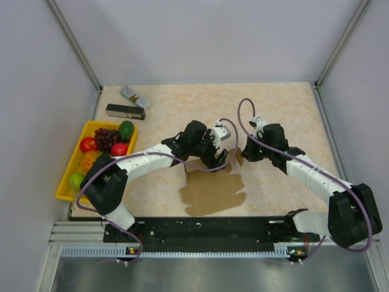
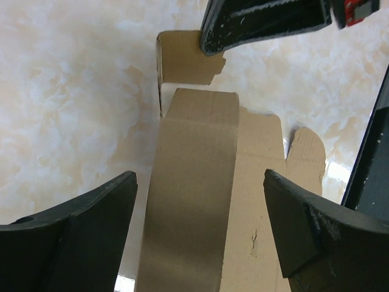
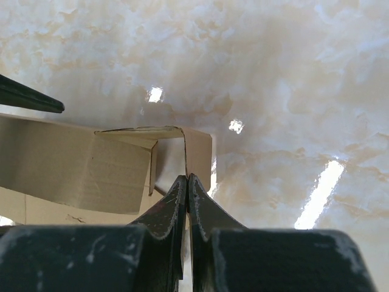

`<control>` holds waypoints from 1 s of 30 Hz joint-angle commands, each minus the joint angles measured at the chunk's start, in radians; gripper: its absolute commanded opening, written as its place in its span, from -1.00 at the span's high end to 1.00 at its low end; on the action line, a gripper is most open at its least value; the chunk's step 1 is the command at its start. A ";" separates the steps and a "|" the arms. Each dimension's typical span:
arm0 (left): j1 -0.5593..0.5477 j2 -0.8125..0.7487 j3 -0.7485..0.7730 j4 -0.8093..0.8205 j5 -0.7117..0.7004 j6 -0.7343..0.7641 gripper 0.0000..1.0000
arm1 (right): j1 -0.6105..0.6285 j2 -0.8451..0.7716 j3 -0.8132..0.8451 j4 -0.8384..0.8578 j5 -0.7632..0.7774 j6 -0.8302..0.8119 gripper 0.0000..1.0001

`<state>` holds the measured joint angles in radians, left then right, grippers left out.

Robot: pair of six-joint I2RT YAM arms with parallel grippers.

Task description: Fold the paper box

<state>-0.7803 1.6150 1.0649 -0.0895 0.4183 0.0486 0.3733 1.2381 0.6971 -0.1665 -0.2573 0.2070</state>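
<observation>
One raised panel of the paper box (image 2: 193,237), running bottom-to-top of the frame, is straddled by the wide-open left gripper (image 2: 199,176); its upper flap is met by the closed right gripper (image 3: 187,179).

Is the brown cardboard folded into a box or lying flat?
Partly folded: the paper box mostly lies flat, but one long panel stands raised.
</observation>
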 commanded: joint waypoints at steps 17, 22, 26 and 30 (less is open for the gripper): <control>-0.068 -0.027 -0.128 0.210 -0.251 0.034 -0.05 | 0.085 -0.055 0.085 -0.142 -0.016 0.224 1.00; -0.094 -0.052 -0.189 0.301 -0.312 0.027 0.11 | 0.128 -0.107 0.041 -0.130 0.018 0.339 1.00; -0.125 -0.043 -0.203 0.336 -0.343 0.020 0.17 | 0.154 -0.137 -0.027 -0.042 0.010 0.463 1.00; -0.148 -0.035 -0.210 0.366 -0.352 0.005 0.18 | 0.188 -0.155 -0.076 0.005 0.065 0.500 1.00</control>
<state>-0.9112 1.5925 0.8600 0.1539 0.1131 0.0746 0.5182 1.1240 0.6609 -0.2493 -0.1833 0.6025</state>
